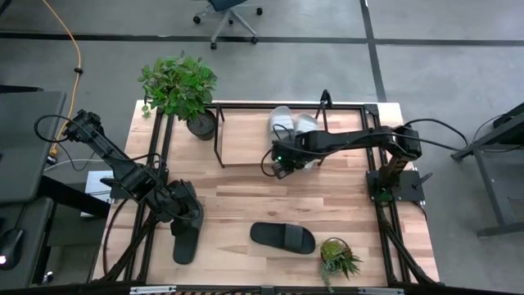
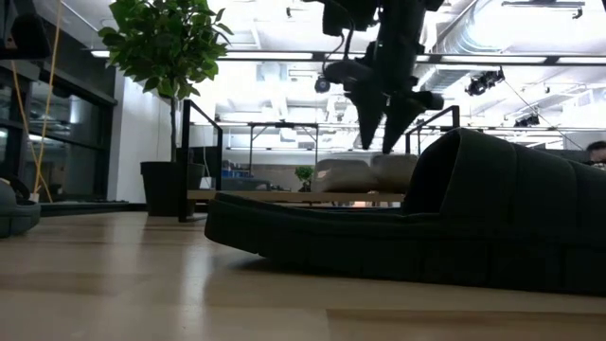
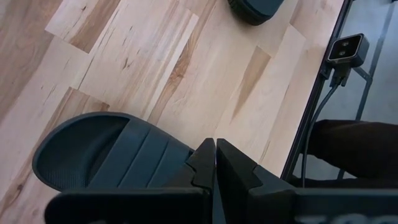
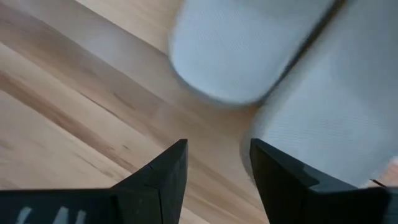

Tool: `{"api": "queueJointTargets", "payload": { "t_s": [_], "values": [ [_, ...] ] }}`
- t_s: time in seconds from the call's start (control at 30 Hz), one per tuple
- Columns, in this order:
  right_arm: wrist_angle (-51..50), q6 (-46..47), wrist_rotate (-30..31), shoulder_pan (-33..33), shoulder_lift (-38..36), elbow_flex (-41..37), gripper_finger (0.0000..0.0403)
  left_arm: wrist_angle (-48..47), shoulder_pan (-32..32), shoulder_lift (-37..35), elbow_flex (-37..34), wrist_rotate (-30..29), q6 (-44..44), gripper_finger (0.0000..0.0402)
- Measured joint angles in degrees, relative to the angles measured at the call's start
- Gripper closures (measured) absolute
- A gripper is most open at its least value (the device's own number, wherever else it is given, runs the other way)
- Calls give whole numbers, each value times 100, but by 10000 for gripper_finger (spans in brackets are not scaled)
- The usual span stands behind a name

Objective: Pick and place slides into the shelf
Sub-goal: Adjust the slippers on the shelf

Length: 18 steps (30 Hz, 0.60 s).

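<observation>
Spanning frame – light wood tabletop (image 1: 246,205); grey floor (image 1: 458,74) beyond.

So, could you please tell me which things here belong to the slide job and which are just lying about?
Job:
- two grey slides on the shelf
- black slide mid-table
- black slide under the shut left gripper
- open right gripper by the shelf

Lying about:
- big potted plant
- small plant

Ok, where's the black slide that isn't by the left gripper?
High view: that black slide lies flat on the table's front middle, just left of the small potted plant, clear of both grippers.
</observation>
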Motion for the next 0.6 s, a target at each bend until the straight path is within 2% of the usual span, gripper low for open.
{"api": "queueJointTargets", "payload": {
  "t_s": [0.27,0.33,0.6],
  "values": [
    [-187,32,252,75,0,0,238,0,0,-2,0,0,4,396],
    [-23,-11,106,107,-7,0,238,2,0,0,0,2,7,396],
    [97,-195,-1114,309,-94,9,238,1,0,0,0,2,20,396]
  ]
}}
